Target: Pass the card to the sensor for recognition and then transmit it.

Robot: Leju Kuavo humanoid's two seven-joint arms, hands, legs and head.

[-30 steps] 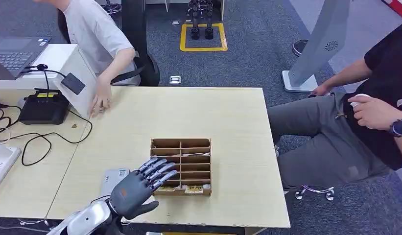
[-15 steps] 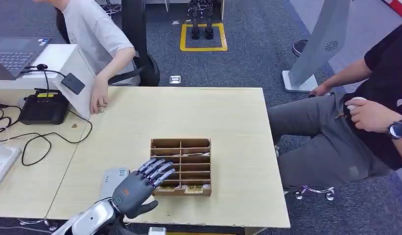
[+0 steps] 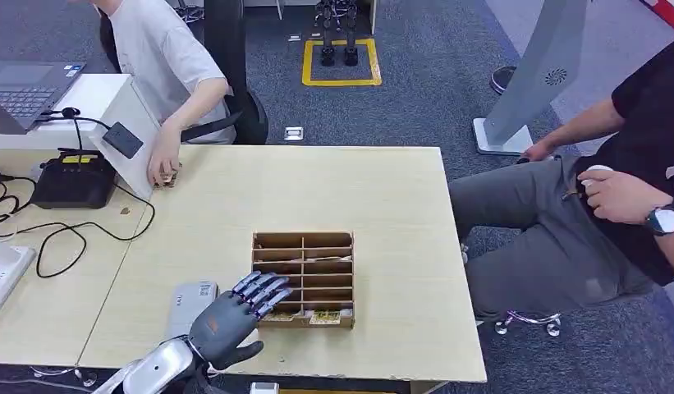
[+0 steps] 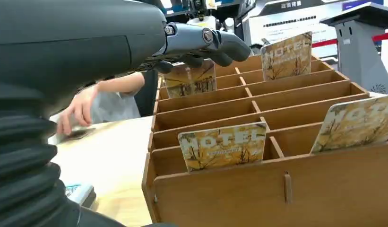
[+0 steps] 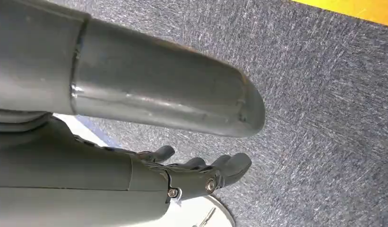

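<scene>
A wooden slotted card box stands near the front middle of the table, with several "HOTEL" cards upright in it; two cards sit in the front row. My left hand hovers at the box's front left corner, fingers straight and apart, holding nothing. In the left wrist view its fingers reach over the box above one card; other cards stand in nearer and farther slots. My right hand hangs over carpet with nothing in it.
A grey card reader lies on the table just left of my left hand. At the far left are a black device with cables and a white stand, where a person's hand rests. Another person sits to the right.
My left hand has come down a little. The person's hand at the far left is still by the white stand.
</scene>
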